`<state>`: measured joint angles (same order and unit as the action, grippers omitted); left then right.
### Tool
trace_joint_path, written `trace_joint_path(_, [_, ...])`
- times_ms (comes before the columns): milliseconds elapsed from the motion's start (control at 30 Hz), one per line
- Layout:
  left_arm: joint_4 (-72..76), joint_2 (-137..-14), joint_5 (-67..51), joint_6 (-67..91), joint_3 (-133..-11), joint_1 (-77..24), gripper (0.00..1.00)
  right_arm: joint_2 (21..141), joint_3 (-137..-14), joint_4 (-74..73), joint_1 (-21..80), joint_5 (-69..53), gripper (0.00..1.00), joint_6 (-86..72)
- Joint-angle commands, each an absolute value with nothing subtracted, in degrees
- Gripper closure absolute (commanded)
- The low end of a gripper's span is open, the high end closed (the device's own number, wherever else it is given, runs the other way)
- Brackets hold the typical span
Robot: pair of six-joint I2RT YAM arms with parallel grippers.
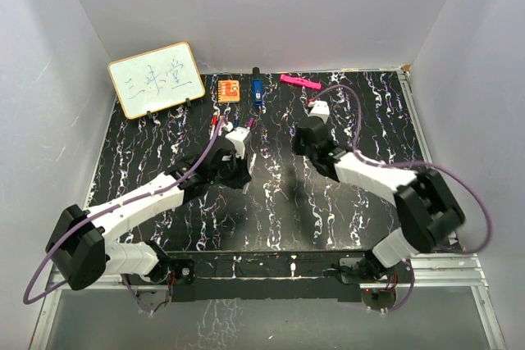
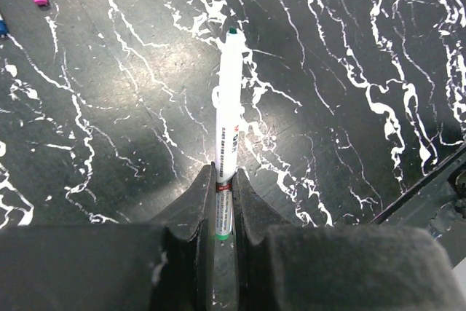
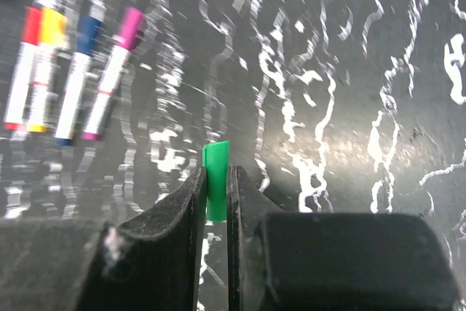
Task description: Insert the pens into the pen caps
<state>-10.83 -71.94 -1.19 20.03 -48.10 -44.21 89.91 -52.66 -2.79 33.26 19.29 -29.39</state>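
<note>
Left pincer [image 2: 223,180]: closed tight on the lower barrel of the green pen [image 2: 228,100], with a jaw touching it on each side.
Green pen: points straight ahead out of the jaws, with its bare dark-green tip at the far end over the black marbled table [image 2: 349,143].
Right pincer [image 3: 215,183]: clamped on the green cap [image 3: 216,159], whose upper end stands out past the fingertips.
Pen and cap: apart, each in its own pincer.
Capped pens [image 3: 76,85]: four lie on the table ahead and to the left of the right pincer. They are side by side, with red, yellow, blue and pink-purple caps at their far ends.
Far edge, beyond both pincers: whiteboard [image 1: 156,79], orange square [image 1: 229,89], blue block [image 1: 257,92], pink bar [image 1: 300,82].
</note>
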Motion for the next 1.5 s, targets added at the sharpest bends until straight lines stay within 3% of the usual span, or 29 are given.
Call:
trace_joint_path(0, [1.2,-69.0,-4.9,21.8,-44.5,-44.0,1.0,79.2,-44.5,18.1,33.2,12.9,1.0,-26.9])
trace_joint_path(300, [20.8,-70.4,-14.9,24.2,-38.7,-44.1,1.0,69.2,-29.7,44.7,33.3,-2.4,1.0,-29.7])
trace_joint_path(533, [27.3,-73.2,-18.5,26.3,-37.7,-44.2,1.0,68.3,-25.5,58.1,33.3,-4.5,1.0,-33.6])
trace_joint_path(933, [26.3,-73.8,-16.3,25.0,-39.3,-45.1,1.0,69.9,-23.0,66.4,33.3,-3.9,1.0,-37.9])
trace_joint_path(1467, [27.1,-74.0,-16.9,25.1,-41.3,-45.4,1.0,72.2,-24.4,66.3,34.1,-5.4,1.0,-37.6])
